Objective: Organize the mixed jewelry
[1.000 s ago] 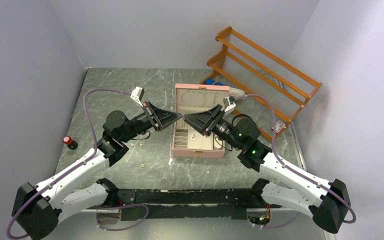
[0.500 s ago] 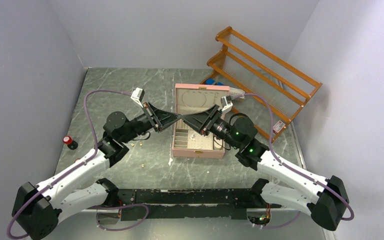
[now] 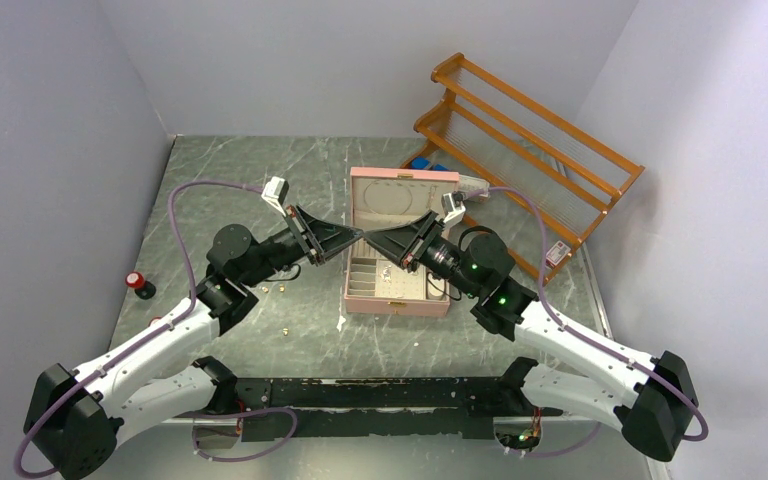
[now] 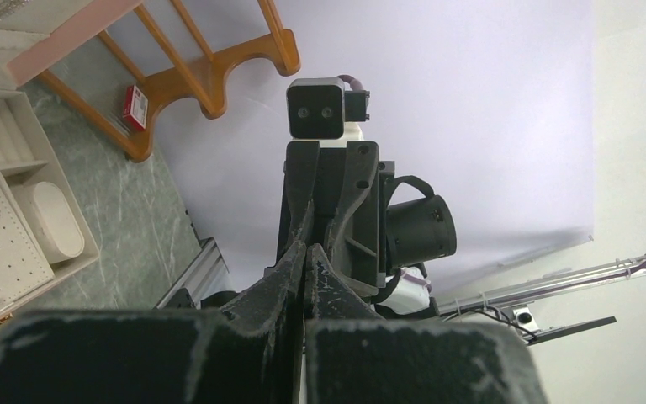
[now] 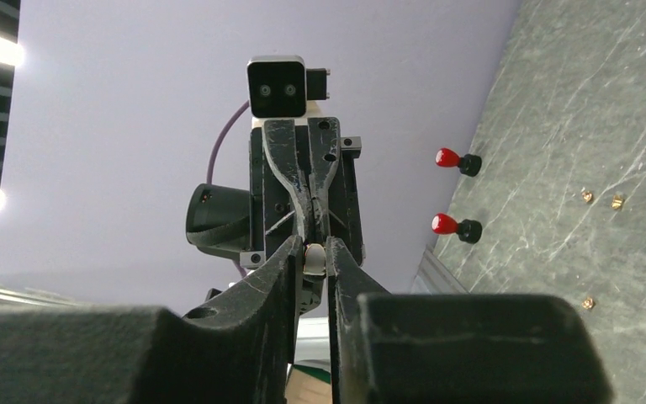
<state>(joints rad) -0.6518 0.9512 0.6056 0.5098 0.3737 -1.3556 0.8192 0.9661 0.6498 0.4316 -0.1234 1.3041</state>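
Seemingly a handover: gold pieces [image 3: 285, 329] lie loose below and behind the left gripper [image 3: 361, 235], which is pinched fully closed, its contents too small to tell. Tip to tip, the right gripper [image 5: 313, 252] narrowly brackets a small pale bit [image 5: 314, 261]; whether it grips, I cannot tell.

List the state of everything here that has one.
jewelry box, open, lid raised
left tool, shut
right tool, nearly closed around a small pale piece, grip uncertain
gold pieces, loose on the table, outside the box
red-capped item, standing upright
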